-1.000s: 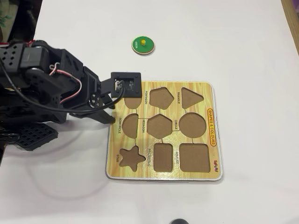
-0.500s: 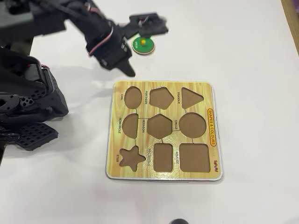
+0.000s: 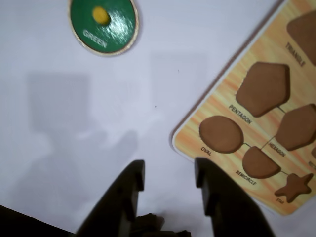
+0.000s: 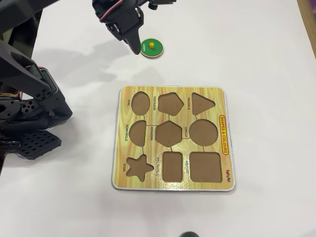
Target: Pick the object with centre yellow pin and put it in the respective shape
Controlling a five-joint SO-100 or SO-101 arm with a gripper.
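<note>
The object with centre yellow pin [image 4: 151,48] is a green disc lying flat on the white table, above the puzzle board [image 4: 217,95]. In the wrist view the disc [image 3: 116,29] sits at the top left, well ahead of my gripper [image 3: 168,170]. The gripper is open and holds nothing. From overhead, one dark finger [image 4: 133,42] reaches down from the top edge and ends just left of the disc. The respective shape, the CIRCLE cut-out [image 4: 204,132], is bare brown at the board's middle right. I do not see it in the wrist view.
The board [image 3: 222,106] also has oval [image 4: 140,103], semicircle [image 4: 138,132] and several other cut-outs. The arm's black base [image 4: 29,113] fills the left side. A dark object [image 4: 187,234] pokes in at the bottom edge.
The arm swung from over the board's left edge up towards the top of the overhead view. Its finger now ends beside the green disc. The disc and board have not moved.
</note>
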